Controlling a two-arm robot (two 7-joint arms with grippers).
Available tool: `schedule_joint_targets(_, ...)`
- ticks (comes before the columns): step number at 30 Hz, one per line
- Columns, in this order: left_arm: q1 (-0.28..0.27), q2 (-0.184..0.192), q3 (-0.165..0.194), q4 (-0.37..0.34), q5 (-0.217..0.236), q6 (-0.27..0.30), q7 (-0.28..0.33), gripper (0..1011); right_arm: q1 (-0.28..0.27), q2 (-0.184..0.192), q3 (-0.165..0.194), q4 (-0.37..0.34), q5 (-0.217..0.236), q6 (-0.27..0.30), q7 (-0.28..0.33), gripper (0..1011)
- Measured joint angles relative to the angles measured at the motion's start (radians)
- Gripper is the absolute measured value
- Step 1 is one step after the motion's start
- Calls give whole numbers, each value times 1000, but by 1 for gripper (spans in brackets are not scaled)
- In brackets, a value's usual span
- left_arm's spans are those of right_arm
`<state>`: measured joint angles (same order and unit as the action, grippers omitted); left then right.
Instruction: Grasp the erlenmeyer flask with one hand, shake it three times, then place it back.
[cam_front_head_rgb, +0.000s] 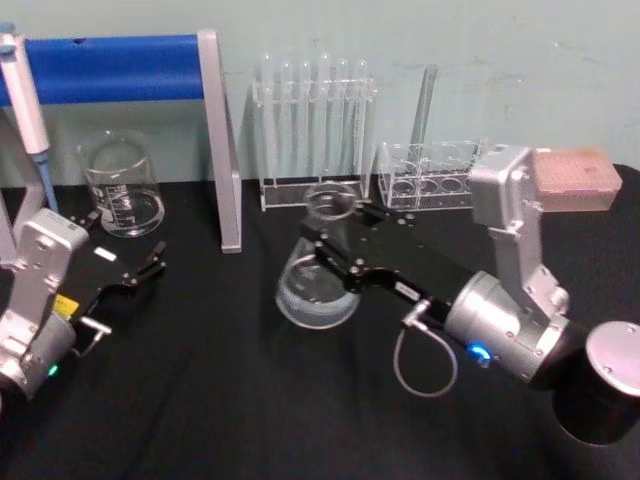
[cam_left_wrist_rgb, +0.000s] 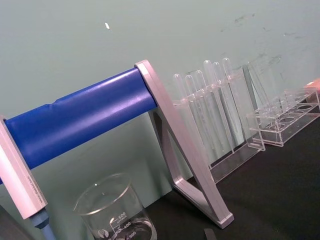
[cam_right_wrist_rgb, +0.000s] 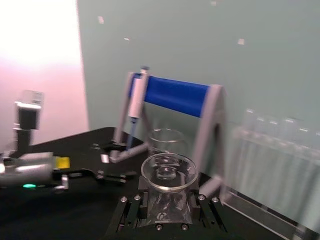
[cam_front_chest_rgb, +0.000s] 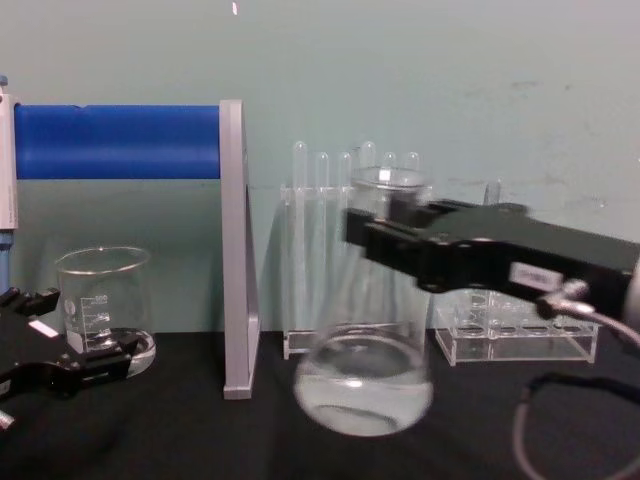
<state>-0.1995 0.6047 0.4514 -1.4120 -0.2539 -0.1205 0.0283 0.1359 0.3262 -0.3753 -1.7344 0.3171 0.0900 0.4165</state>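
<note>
Left hand (cam_front_head_rgb: 152, 262): low by the near left edge of the counter (cam_front_head_rgb: 200, 400), jaws apart, holding nothing.

Right hand (cam_front_head_rgb: 335, 232): the arm comes in from the near right corner and reaches to mid-counter. The jaws are clamped on the neck of the flask (cam_front_head_rgb: 315, 290), just under the flared rim. In the right wrist view, the rim sits between the two black jaws.

Flask: mid-counter and tilted, with the base swung toward the left edge and the mouth toward the far edge. There is a little clear liquid (cam_front_chest_rgb: 365, 395) in the base. Cannot tell whether the base touches the counter.

Behind the left hand, toward the far left corner: a beaker (cam_front_head_rgb: 122, 185), upright. It stands under the blue bar of a stand (cam_front_head_rgb: 110, 68), and a pipette (cam_front_head_rgb: 25, 100) hangs at the bar's left end.

Far edge, behind the flask: a rack (cam_front_head_rgb: 315, 130) of upright test tubes. A second rack (cam_front_head_rgb: 430, 175) is just to its right, and a pink box (cam_front_head_rgb: 572, 180) is near the far right corner.
</note>
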Motion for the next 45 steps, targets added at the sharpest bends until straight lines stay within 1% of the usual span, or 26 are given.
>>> schedule_joint_targets(2,0,0,0,0,0,0,0,1001,27,-7,-28,22,11,-4,23,448)
schedule_joint_targets(4,0,0,0,0,0,0,0,1001,33,-9,-34,27,13,-5,26,448)
schedule_joint_targets(6,0,0,0,0,0,0,0,1001,54,-14,-50,45,22,-8,33,448)
schedule_joint_targets(9,0,0,0,0,0,0,0,1001,67,-16,-58,59,28,-11,32,448)
schedule_joint_targets(12,0,0,0,0,0,0,0,1001,72,-14,-57,66,33,-14,15,448)
schedule_joint_targets(16,0,0,0,0,0,0,0,1001,72,-10,-42,67,36,-14,-17,448)
schedule_joint_targets(17,0,0,0,0,0,0,0,1001,67,-7,-28,67,36,-14,-40,448)
schedule_joint_targets(18,0,0,0,0,0,0,0,1001,64,-6,-22,67,36,-14,-50,448)
schedule_joint_targets(19,0,0,0,0,0,0,0,1001,56,-4,-3,65,35,-14,-76,448)
schedule_joint_targets(21,0,0,0,0,0,0,0,1001,48,-3,16,62,35,-13,-101,448)
schedule_joint_targets(22,0,0,0,0,0,0,0,1001,38,-1,37,57,31,-12,-125,448)
schedule_joint_targets(25,0,0,0,0,0,0,0,1001,20,1,70,47,24,-9,-161,448)
schedule_joint_targets(26,0,0,0,0,0,0,0,1001,8,2,90,39,19,-7,-181,448)
schedule_joint_targets(28,0,0,0,0,0,0,0,1001,-5,4,112,32,14,-4,-200,448)
schedule_joint_targets(29,0,0,0,0,0,0,0,1001,-19,5,133,24,9,-1,-217,449)
schedule_joint_targets(32,0,0,0,0,0,0,0,1001,-38,6,160,12,3,3,-240,448)
schedule_joint_targets(33,0,0,0,0,0,0,0,1001,-51,6,179,5,-2,5,-254,448)
schedule_joint_targets(35,0,0,0,0,0,0,0,1001,-63,6,196,-3,-6,7,-266,449)
schedule_joint_targets(36,0,0,0,0,0,0,0,1001,-73,6,212,-9,-10,10,-276,448)
schedule_joint_targets(39,0,0,0,0,0,0,0,1001,-88,3,236,-17,-17,11,-289,448)
schedule_joint_targets(40,0,0,0,0,0,0,0,1001,-88,3,236,-17,-17,11,-289,448)
schedule_joint_targets(42,0,0,0,0,0,0,0,1001,-95,-1,251,-21,-22,12,-291,449)
schedule_joint_targets(45,0,0,0,0,0,0,0,1001,-95,-4,255,-21,-25,13,-286,448)
